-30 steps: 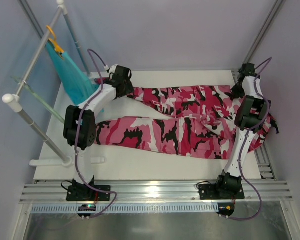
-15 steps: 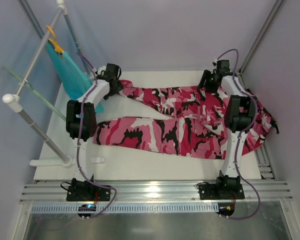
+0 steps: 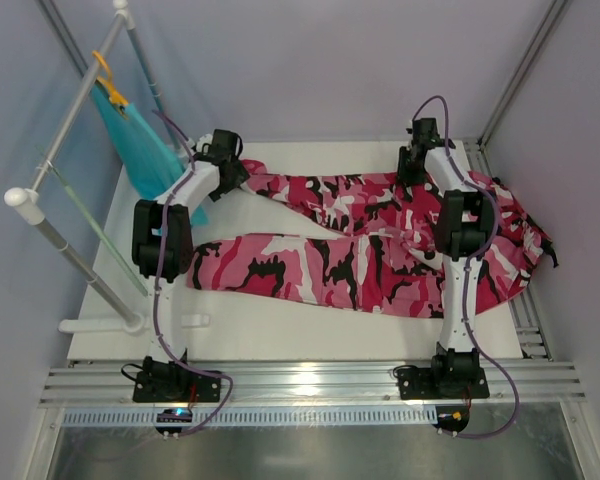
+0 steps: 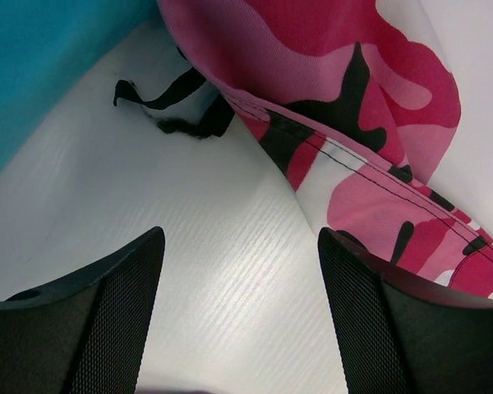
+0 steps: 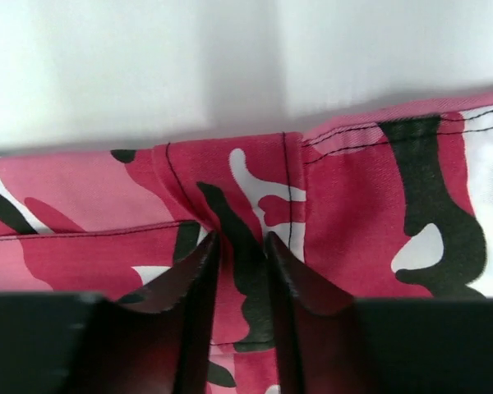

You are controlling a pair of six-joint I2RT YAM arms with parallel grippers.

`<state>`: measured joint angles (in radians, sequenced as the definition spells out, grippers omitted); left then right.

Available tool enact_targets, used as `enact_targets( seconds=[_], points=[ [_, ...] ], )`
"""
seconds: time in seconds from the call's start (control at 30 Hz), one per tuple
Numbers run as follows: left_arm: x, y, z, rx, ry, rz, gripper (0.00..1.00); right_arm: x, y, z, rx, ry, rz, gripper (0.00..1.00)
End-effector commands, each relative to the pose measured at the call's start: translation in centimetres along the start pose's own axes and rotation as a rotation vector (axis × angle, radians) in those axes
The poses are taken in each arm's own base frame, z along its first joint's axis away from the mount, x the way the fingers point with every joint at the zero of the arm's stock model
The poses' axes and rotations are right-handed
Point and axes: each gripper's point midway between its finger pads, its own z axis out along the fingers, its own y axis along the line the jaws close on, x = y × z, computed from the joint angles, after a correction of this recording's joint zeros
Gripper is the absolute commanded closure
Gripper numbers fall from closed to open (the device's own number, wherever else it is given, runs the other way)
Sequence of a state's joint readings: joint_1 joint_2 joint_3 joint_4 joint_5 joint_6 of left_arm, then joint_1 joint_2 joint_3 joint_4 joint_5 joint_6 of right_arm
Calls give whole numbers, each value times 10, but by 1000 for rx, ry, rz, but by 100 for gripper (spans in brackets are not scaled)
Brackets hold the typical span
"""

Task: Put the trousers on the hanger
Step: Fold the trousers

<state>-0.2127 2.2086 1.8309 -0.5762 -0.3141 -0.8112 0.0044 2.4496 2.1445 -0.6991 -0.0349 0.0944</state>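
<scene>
The trousers lie spread flat on the counter, waist to the right and legs running left. They are well apart from the hanger, which sits at the white rack on the left, near a teal garment. The right end effector is pinched together on a fold at the trousers' far edge, probably to lift it. The left end effector hovers with its fingers apart beside the far leg's cuff, seemingly lined up for a second grip. Pale lilac walls enclose the white counter.
</scene>
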Motion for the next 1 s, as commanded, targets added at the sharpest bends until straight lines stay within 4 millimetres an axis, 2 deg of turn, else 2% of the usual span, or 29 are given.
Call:
enact_targets(
  seconds=[0.0, 0.03, 0.1, 0.23, 0.27, 0.3, 0.33, 0.53, 0.57, 0.6, 0.63, 0.67, 0.73, 0.77, 0.97],
  points=[
    [-24, -14, -14, 59, -60, -63, 24, 2, -29, -6, 149, 11, -27, 71],
    [-25, -15, -13, 64, -60, -68, 23, 2, -34, -6, 174, 10, -26, 85],
    [-27, -18, -13, 70, -62, -71, 21, 4, -39, -5, 206, 15, -19, 96],
    [-28, -19, -10, 53, -56, -91, 20, 10, -63, -8, 242, 31, 52, 96],
    [-29, -18, -8, 50, -58, -101, 19, 8, -65, -8, 236, 15, 62, 96],
    [-31, -19, -8, 50, -61, -114, 19, 3, -67, -17, 243, -8, 69, 96],
    [-33, -22, -8, 59, -66, -138, 19, 12, -70, -15, 248, 9, 70, 96],
    [-41, -28, 6, 102, -53, -256, 18, 22, -91, -17, 267, 17, 110, 96],
    [-48, -31, 7, 119, -60, -291, 18, 22, -93, -18, 268, 15, 116, 96],
    [-45, -32, 13, 118, -50, -301, 18, 23, -97, -18, 265, 13, 123, 96],
    [-47, -34, 15, 126, -48, -312, 18, 30, -98, -17, 264, 24, 125, 96],
    [-55, -38, 15, 144, -60, -337, 18, 27, -100, -19, 264, 7, 128, 96],
    [-54, -41, 25, 153, -54, -359, 19, 32, -102, -20, 240, 17, 143, 96],
    [-56, -42, 29, 159, -49, -376, 21, 28, -102, -25, 236, -1, 146, 96],
    [-66, -55, 52, 240, -52, -507, 21, 30, -98, -25, 205, -2, 145, 96]
  ],
)
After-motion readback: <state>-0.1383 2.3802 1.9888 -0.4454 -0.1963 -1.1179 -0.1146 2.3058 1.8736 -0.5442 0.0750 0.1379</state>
